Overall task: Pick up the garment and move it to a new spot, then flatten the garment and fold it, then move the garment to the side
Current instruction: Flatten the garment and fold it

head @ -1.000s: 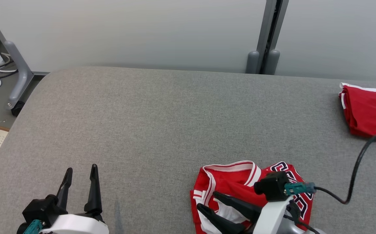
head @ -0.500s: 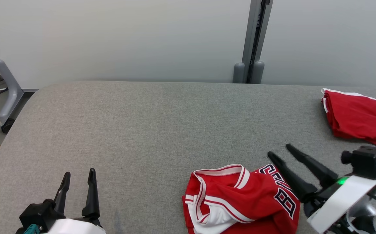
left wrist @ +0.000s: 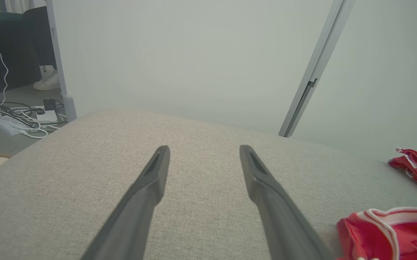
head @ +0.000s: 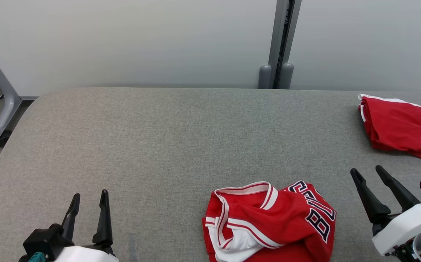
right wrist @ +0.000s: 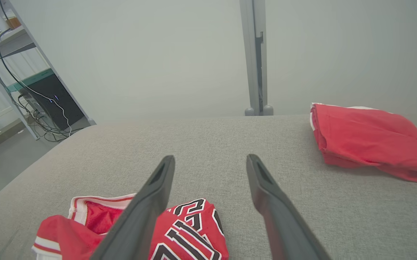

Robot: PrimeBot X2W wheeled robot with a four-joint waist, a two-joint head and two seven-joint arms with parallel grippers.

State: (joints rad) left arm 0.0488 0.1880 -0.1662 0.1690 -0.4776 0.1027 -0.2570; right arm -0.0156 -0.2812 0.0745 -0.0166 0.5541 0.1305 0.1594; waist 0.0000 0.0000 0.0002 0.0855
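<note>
A crumpled red garment [head: 268, 222] with white trim and dark lettering lies bunched near the front edge of the grey padded table [head: 159, 138]. It also appears in the right wrist view as the garment [right wrist: 190, 231], and at the lower right of the left wrist view as the garment [left wrist: 389, 231]. My right gripper [head: 368, 170] stands open just right of it, holding nothing; its fingers [right wrist: 150, 202] frame bare table. Far to the garment's left, my left gripper [head: 89, 194] is open and empty, its fingers [left wrist: 150, 180] over bare cloth.
A second red garment [head: 398, 125], folded, lies at the table's far right; it is also in the right wrist view [right wrist: 367, 141]. A grey partition post [head: 279, 43] stands behind the table. Cables [left wrist: 17, 119] lie on the floor beyond the left edge.
My right gripper has lifted off the crumpled garment and swung to its right, leaving it lying on the table. The head camera has shifted. The left gripper has stayed put.
</note>
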